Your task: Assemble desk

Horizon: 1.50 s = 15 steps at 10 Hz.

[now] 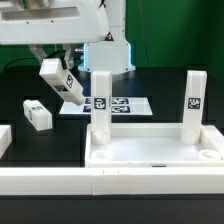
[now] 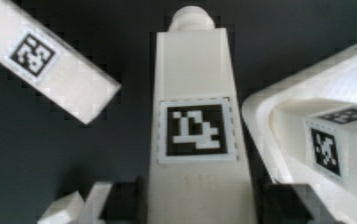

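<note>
Leg held fast between the fingers hangs tilted to the far left of the tabletop, where two other legs stand upright; best to square it vertical first, then lower it straight onto a free corner.

A black bench carries a white tray-like tabletop with a raised rim, near the front. Two square white posts stand upright in its rear corners: the left upright leg and the right upright leg, each bearing a black-and-white tag. Above the bench on the exterior view's left, a white robot arm reaches down, and its end effector grips the upper end of a tilted leg. A loose leg lies flat nearby. The marker board lies behind the tabletop. A long white rail runs along the front.
</note>
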### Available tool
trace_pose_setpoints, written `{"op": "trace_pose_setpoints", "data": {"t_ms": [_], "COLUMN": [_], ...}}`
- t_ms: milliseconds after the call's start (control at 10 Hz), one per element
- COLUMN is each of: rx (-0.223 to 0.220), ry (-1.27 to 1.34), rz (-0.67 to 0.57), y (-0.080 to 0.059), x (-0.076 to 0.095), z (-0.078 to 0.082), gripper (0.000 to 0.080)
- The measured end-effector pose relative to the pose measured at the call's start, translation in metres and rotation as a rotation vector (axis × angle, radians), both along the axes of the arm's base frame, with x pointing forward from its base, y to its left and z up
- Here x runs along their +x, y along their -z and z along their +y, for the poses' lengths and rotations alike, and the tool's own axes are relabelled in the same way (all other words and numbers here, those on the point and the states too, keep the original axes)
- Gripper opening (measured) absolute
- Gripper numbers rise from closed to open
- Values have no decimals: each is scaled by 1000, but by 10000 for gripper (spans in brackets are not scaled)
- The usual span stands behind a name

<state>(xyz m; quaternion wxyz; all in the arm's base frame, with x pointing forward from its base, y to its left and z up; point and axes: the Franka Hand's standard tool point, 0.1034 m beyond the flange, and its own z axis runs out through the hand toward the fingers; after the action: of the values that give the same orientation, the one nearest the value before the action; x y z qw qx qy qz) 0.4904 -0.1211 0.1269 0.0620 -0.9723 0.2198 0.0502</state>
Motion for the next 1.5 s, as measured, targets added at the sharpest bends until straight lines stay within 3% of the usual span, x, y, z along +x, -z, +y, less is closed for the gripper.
{"op": "trace_pose_setpoints", "data": {"t_ms": [200,500,700,900,1100,1400,1500], "rx": [-79,-108,-117,-205,-275,-227,-232], "ry": [-75,-208,-199,-189,-217,-176,-209], "rz": [-118,-180,-194,-336,-485,-485,-485], "y": [-2,-32,-29,-31,-42,-35,-35], "x": [15,60,59,70,95,99,98], "z": [-7,2,1,-4,28,90,89], "gripper": [288,288,288,288,288,288,288]}}
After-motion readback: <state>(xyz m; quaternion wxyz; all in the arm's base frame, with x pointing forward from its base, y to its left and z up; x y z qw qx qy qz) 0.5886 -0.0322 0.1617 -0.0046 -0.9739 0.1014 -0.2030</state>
